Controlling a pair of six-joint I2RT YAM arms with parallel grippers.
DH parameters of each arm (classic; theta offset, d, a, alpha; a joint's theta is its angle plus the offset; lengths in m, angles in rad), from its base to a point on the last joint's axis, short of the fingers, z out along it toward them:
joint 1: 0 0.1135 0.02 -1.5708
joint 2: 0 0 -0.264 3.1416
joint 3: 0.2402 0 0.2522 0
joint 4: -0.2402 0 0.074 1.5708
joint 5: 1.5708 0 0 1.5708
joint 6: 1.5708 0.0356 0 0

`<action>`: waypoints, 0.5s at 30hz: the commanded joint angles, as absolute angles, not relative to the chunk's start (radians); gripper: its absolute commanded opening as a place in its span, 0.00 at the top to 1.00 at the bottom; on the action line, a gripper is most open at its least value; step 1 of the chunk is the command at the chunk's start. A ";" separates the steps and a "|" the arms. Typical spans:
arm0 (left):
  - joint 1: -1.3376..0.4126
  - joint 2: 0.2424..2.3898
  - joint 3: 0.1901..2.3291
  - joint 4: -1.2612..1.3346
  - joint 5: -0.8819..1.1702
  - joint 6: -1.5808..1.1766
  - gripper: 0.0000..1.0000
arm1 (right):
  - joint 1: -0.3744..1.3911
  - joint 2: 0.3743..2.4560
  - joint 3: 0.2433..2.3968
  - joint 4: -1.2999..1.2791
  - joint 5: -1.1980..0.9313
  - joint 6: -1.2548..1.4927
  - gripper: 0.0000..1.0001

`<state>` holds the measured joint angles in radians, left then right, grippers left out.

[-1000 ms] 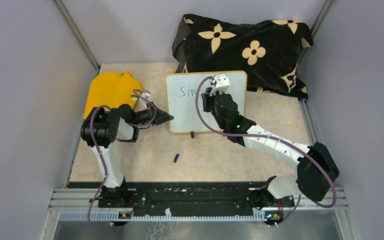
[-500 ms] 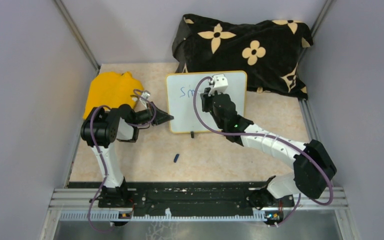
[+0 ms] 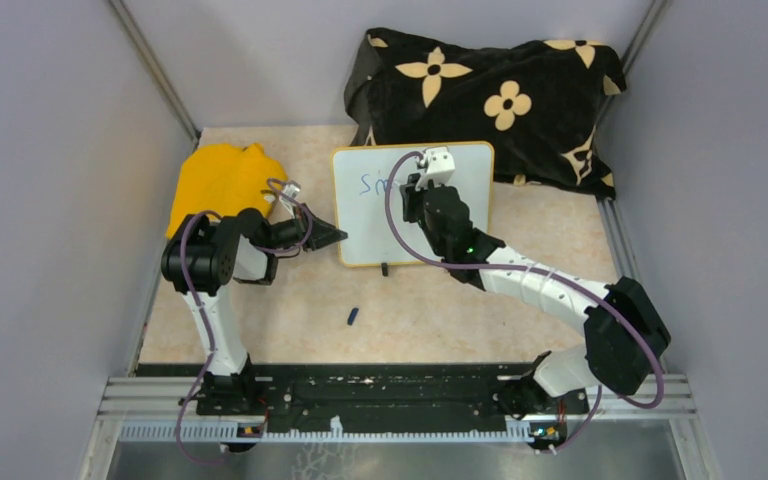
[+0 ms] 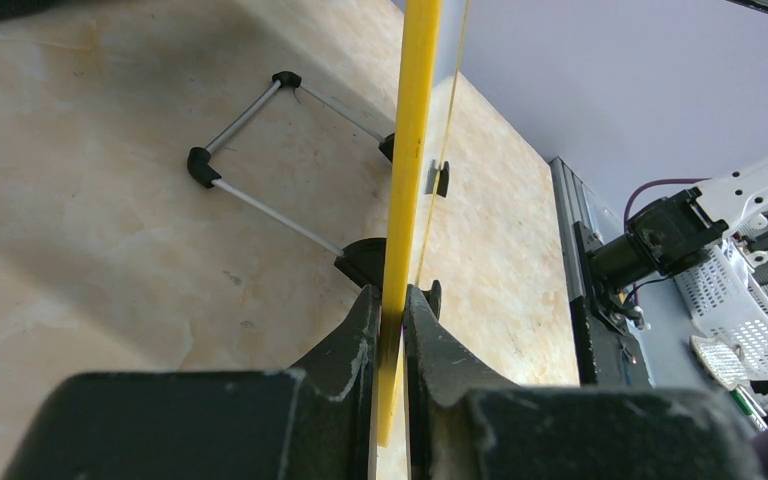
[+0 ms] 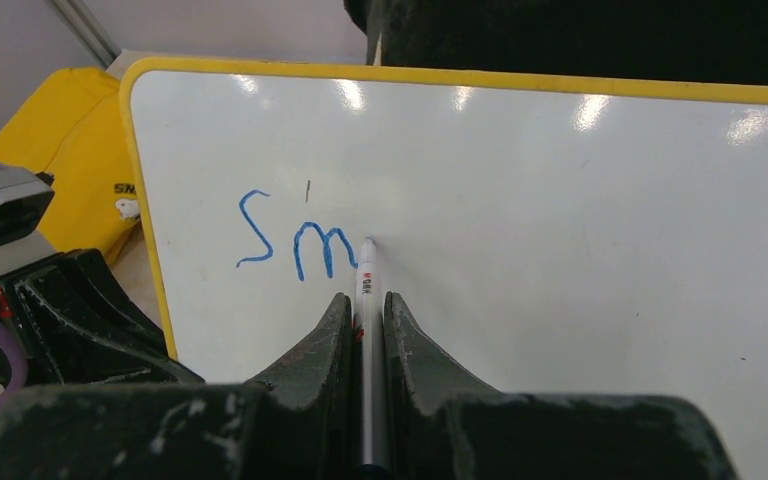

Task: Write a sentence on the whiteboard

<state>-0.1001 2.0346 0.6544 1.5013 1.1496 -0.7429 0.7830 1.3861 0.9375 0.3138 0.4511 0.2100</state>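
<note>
The whiteboard [image 3: 370,215], white with a yellow rim, stands tilted in mid-table. It also shows in the right wrist view [image 5: 560,200]. Blue letters "Sm" [image 5: 295,245] are on its upper left; they also show in the top view [image 3: 373,184]. My right gripper [image 5: 366,305] is shut on a white marker [image 5: 367,285] whose tip touches the board just right of the "m". In the top view the right gripper [image 3: 418,190] is over the board. My left gripper [image 4: 393,300] is shut on the board's yellow left edge [image 4: 412,150]; it also shows in the top view [image 3: 335,236].
A black cloth with cream flowers [image 3: 490,95] lies behind the board. A yellow cloth [image 3: 220,180] lies at the left behind the left arm. A small blue marker cap [image 3: 353,317] lies on the table in front. Grey walls close both sides.
The right arm has shifted slightly left at the elbow; the marker tip stays by the "m". The left gripper has not moved.
</note>
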 commanded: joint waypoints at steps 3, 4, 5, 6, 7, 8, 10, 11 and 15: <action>-0.100 2.045 0.663 1.506 1.149 -0.735 1.00 | 0.775 1.382 0.953 0.353 0.460 0.219 1.00; -0.100 2.044 0.664 1.506 1.149 -0.735 1.00 | 0.776 1.380 0.948 0.352 0.457 0.220 1.00; -0.100 2.045 0.664 1.506 1.149 -0.735 1.00 | 0.776 1.379 0.943 0.350 0.456 0.221 1.00; -0.100 2.043 0.663 1.506 1.149 -0.735 1.00 | 0.775 1.376 0.938 0.348 0.455 0.222 1.00; -0.100 2.043 0.664 1.506 1.149 -0.735 1.00 | 0.776 1.375 0.932 0.347 0.455 0.223 1.00; -0.100 2.043 0.664 1.506 1.149 -0.735 1.00 | 0.776 1.372 0.926 0.347 0.454 0.224 1.00; -0.100 2.045 0.662 1.506 1.149 -0.735 1.00 | 0.776 1.366 0.913 0.347 0.454 0.228 1.00; -0.100 2.045 0.663 1.506 1.149 -0.736 1.00 | 0.776 1.364 0.908 0.346 0.453 0.229 1.00; -0.100 2.043 0.663 1.506 1.149 -0.735 1.00 | 0.776 1.355 0.890 0.345 0.452 0.234 1.00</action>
